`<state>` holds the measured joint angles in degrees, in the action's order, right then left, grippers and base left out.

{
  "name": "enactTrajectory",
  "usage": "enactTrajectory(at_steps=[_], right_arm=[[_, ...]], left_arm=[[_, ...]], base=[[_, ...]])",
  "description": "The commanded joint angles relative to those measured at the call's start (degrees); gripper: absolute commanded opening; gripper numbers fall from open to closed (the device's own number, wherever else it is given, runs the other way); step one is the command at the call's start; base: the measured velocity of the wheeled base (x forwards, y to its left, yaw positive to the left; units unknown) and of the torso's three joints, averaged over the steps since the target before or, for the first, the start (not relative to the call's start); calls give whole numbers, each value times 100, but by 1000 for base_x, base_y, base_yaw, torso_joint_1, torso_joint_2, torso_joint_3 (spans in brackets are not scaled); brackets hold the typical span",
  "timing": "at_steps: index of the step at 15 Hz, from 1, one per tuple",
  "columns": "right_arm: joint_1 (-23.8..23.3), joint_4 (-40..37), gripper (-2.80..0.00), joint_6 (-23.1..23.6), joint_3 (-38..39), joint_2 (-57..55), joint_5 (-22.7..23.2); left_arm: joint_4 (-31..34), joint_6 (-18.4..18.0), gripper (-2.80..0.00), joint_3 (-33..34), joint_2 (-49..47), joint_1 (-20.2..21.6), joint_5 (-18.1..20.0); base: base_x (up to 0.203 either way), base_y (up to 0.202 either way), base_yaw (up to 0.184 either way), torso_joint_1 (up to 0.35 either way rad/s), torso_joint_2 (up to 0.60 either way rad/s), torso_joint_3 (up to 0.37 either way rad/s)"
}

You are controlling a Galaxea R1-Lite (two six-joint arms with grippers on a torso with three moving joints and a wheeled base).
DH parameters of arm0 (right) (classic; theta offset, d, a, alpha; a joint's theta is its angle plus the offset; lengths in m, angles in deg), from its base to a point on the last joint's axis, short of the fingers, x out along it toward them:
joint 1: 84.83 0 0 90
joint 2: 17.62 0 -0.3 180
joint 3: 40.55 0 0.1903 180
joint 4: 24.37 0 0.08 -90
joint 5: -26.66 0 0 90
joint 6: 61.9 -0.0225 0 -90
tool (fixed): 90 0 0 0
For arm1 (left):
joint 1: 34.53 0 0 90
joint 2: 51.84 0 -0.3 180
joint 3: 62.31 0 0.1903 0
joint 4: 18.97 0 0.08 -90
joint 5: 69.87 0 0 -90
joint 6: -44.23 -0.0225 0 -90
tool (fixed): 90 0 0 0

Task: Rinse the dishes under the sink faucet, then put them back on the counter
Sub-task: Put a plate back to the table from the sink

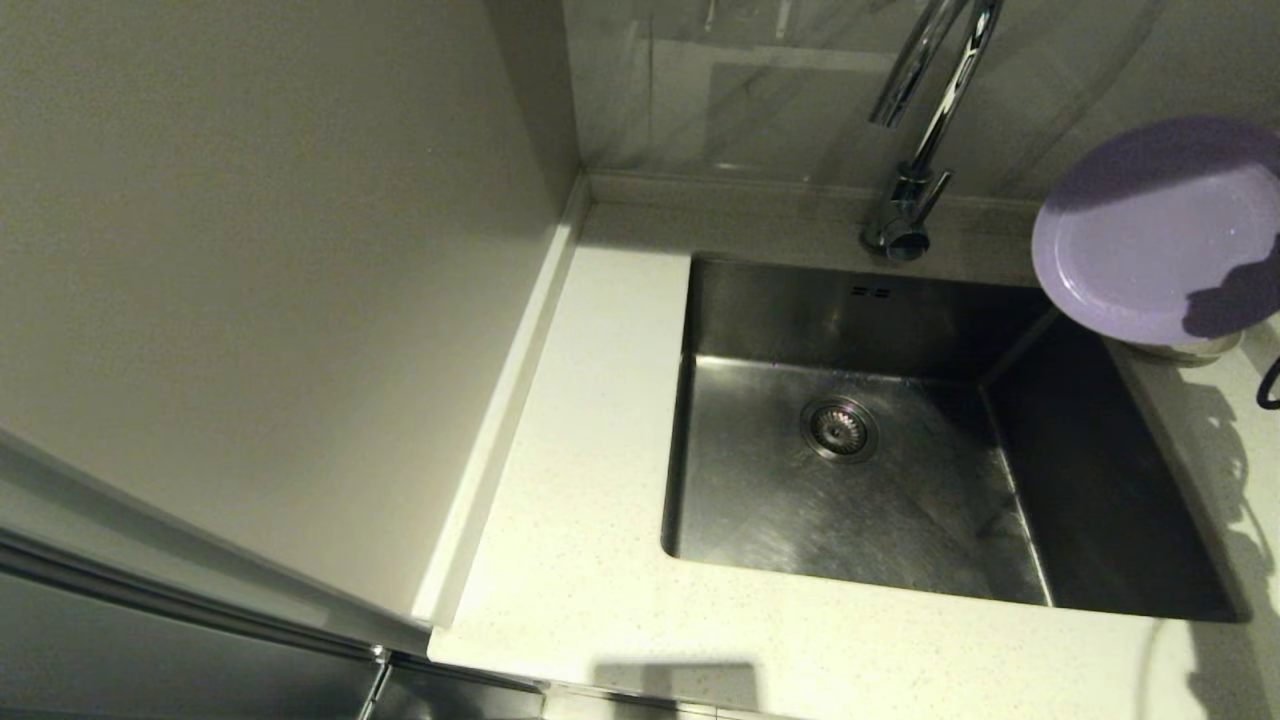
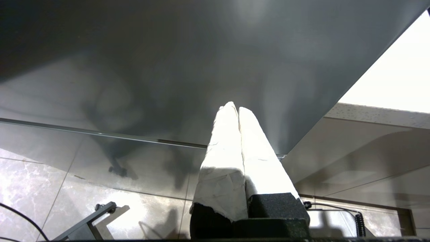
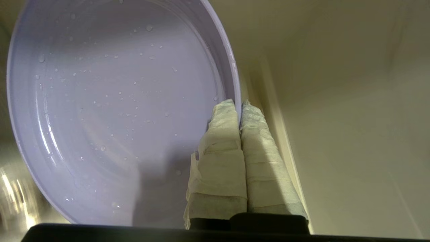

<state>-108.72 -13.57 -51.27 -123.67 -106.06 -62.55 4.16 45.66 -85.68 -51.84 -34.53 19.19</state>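
The pale lilac-purple plate [image 1: 1150, 230] hangs tilted over the sink's far right corner, its face dotted with water drops [image 3: 117, 101]. My right gripper [image 3: 239, 102] is shut on its rim, one taped finger on each side. A cream dish edge [image 1: 1195, 350] shows on the counter just beneath the plate; I cannot tell which piece it is. The steel sink [image 1: 930, 520] holds no dishes, and its drain [image 1: 839, 428] is bare. The chrome faucet [image 1: 930, 110] stands behind the sink, with no water visible. My left gripper [image 2: 235, 108] is shut on nothing, parked low beside a grey cabinet front.
Speckled counter [image 1: 590, 480] runs along the sink's left and front, bounded by a raised rim and a wall on the left. A black cable loop [image 1: 1268, 385] shows at the right edge. The left wrist view shows tiled floor [image 2: 67, 201].
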Motion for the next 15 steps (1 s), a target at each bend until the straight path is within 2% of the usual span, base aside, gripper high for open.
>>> enactTrajectory(at_steps=[1,3,7,10,15], right_arm=[[-428,-2293,-280,321,-267,221,-3],[-1152,-3339,-280,1062,-358,350,-42],[-2140,-3635,-280,2315,142,421,-96],[-2275,-3636,-280,2472,326,414,-97],[-2562,-3634,-280,3083,963,742,-84]], left_arm=[[-3,7,-280,0,18,0,-3],[-3,7,-280,0,18,0,-3],[-3,7,-280,0,18,-6,-3],[-3,7,-280,0,18,0,-3],[-3,7,-280,0,18,0,-3]], base=[[0,0,0,0,0,0],[0,0,0,0,0,0],[0,0,0,0,0,0],[0,0,0,0,0,0],[0,0,0,0,0,0]])
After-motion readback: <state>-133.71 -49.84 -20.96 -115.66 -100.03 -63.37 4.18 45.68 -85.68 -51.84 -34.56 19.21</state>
